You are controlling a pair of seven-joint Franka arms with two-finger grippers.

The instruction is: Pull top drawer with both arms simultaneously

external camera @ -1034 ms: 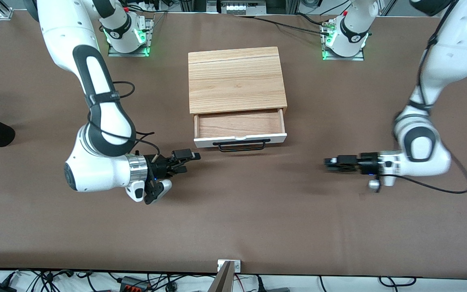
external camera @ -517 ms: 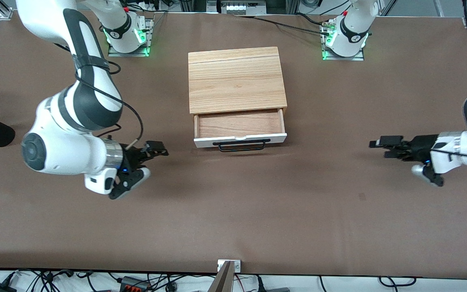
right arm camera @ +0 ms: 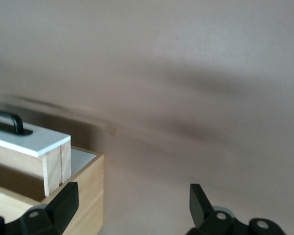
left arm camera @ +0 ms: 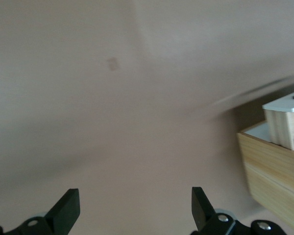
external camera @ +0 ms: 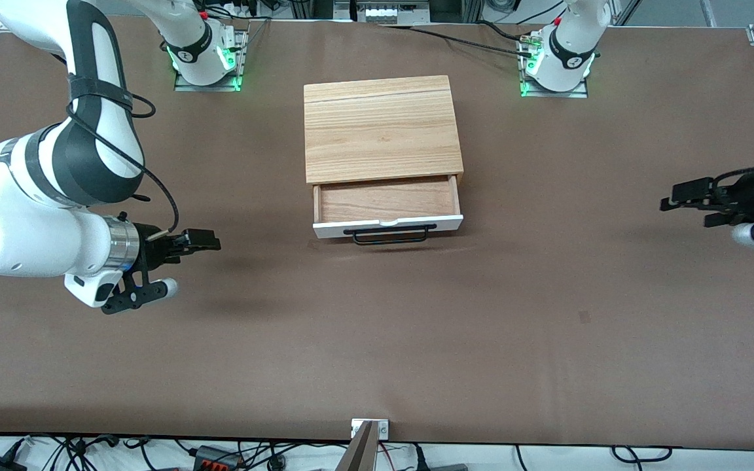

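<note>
Flanking the top drawer [external camera: 387, 210], both tools gape.

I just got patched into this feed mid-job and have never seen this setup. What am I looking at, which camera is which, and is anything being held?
Two white robot arms work at a brown table. The big picture comes from a high camera facing them; the two smaller ones come from cameras on each arm's wrist. A wooden box sits mid-table, its top drawer pulled partly out, black handle free. The right hand hangs over bare table toward its own end; the left hand does likewise at its end. Both hands are open and hold nothing.
</note>
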